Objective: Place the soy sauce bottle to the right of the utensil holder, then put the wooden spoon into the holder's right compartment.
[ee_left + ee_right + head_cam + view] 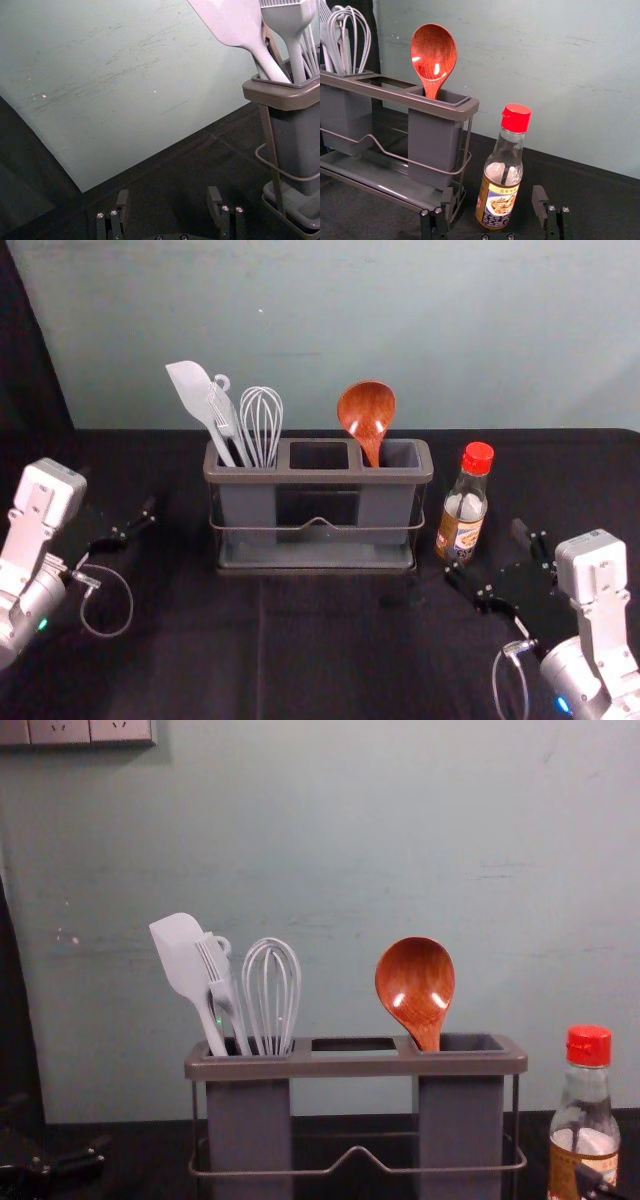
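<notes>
Soy sauce bottle [506,167], front label [500,204]: Chinese characters on yellow band, first two legible as "百年", remainder of line uncertain. Lower dark band, beneath food illustration: rows of fine pale print, too small to read.

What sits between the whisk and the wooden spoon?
Between the whisk and the wooden spoon lies the utensil holder's middle opening, with no utensil standing in it; the head view shows this.
</notes>
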